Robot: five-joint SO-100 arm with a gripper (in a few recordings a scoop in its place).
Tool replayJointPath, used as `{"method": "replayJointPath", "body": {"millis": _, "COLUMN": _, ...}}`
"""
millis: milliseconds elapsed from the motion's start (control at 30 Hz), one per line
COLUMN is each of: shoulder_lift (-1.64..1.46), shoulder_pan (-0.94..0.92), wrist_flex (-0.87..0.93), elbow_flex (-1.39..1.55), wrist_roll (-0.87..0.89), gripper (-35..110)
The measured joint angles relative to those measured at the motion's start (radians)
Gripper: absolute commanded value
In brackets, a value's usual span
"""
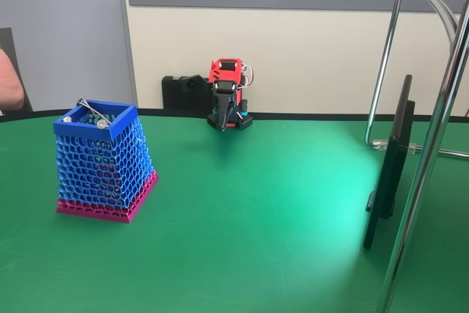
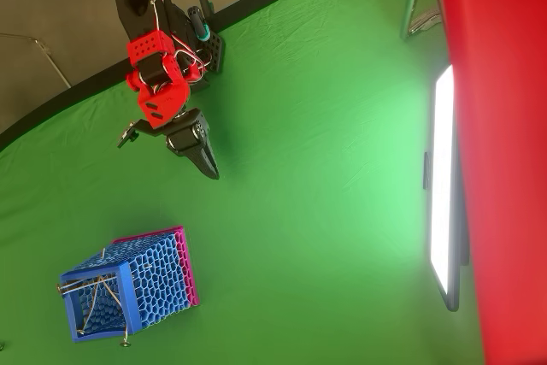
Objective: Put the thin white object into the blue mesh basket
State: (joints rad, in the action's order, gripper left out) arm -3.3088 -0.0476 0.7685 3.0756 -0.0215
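Gripper point(image 2: 212, 173): mine, fingers together, nothing held, pointing down at the table point(image 2: 325, 211).
Basket point(image 2: 162, 284): upright, well apart from my gripper.
White strand point(image 2: 101, 293): inside basket, apparently.

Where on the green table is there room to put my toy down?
Lots of bare green lies between the blue mesh basket, the robot's gripper and the dark screen on the right of the fixed view. It gets tight by the screen and the metal stand.
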Motion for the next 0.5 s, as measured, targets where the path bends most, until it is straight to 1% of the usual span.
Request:
{"method": "replayJointPath", "body": {"millis": 267, "shoulder_lift": -0.008, "shoulder_pan": 0.015, "wrist_flex": 0.077, "elbow_flex": 0.0, "wrist_roll": 0.006, "gripper": 1}}
{"method": "replayJointPath", "body": {"millis": 500, "shoulder_lift": -0.009, "shoulder_pan": 0.018, "wrist_flex": 0.087, "elbow_flex": 0.0, "wrist_roll": 0.006, "gripper": 1}}
